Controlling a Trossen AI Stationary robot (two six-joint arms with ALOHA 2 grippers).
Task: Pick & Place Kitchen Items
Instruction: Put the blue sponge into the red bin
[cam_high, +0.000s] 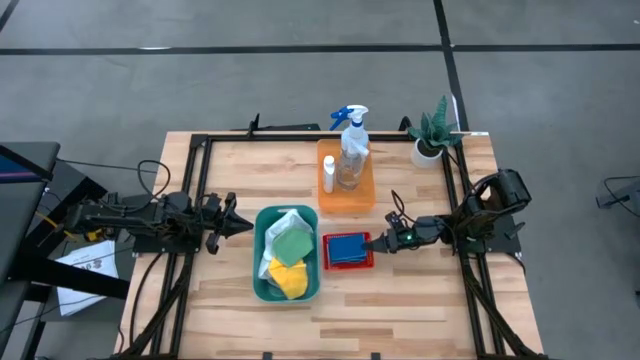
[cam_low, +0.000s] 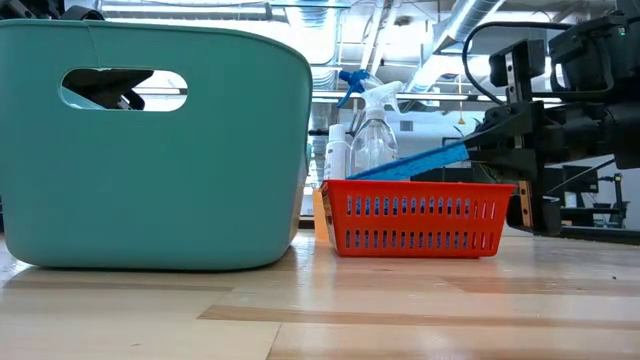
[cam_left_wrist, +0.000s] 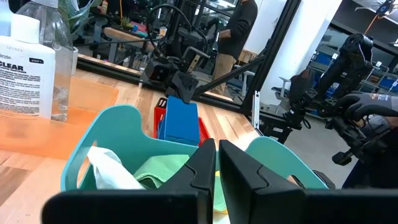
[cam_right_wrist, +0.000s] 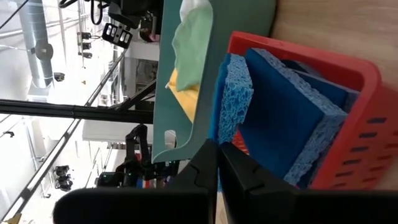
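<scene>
A red basket (cam_high: 347, 262) right of a teal bin (cam_high: 259, 250) holds blue sponges (cam_right_wrist: 292, 118). One blue sponge (cam_low: 420, 163) slants up out of the basket, and my right gripper (cam_high: 372, 243) is shut on it at the basket's right side. White, green and yellow cloths (cam_high: 288, 248) lie in the bin. My left gripper (cam_high: 243, 225) hovers shut and empty just left of the bin. A clear spray bottle (cam_high: 352, 150) and a small white bottle (cam_high: 328, 172) stand on an orange tray (cam_high: 346, 200) behind. My right gripper pinches the slanting sponge by its end toward the table's right (cam_right_wrist: 225, 134), between the two fingers. The fingers come almost level from the table's right. The held end (cam_low: 455, 153) is raised above the basket's rim, and the far end dips into the basket.
A green plant in a white pot (cam_high: 430, 140) stands at the back right corner. Bare wood lies in front of the bin and the basket. A black frame borders the table. A person stands in the room beyond the table (cam_left_wrist: 239, 25).
</scene>
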